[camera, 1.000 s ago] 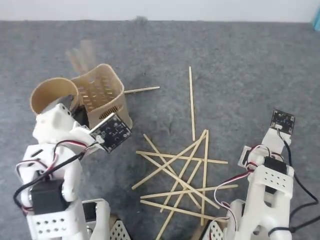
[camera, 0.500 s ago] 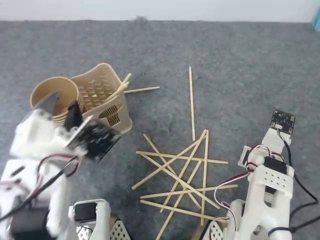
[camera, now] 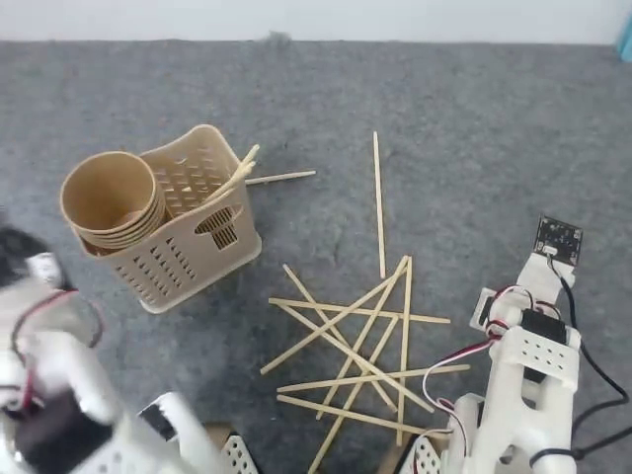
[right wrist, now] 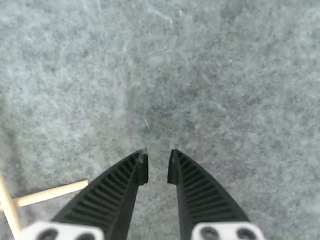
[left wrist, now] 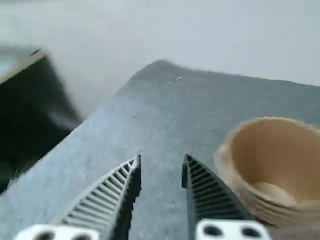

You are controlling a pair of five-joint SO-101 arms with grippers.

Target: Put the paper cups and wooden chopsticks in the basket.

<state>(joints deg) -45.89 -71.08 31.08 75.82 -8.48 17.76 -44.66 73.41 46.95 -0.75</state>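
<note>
Grey carpet (camera: pixel 474 118) — left claw (left wrist: pixel 161 162) high near paper cups (left wrist: pixel 270 160), parted; right claw (right wrist: pixel 158 155) low, barely parted.

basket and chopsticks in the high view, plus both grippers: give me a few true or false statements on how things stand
The paper cups sit stacked inside the basket. True.
Every chopstick is in the basket. False: many loose chopsticks lie crisscrossed on the grey mat.
A few leaning chopsticks stick out of the basket. True.
The left gripper grips a cup. False: it is open and empty, with the cups beside it.
The right gripper holds a chopstick. False: it is open and empty over the mat.
</note>
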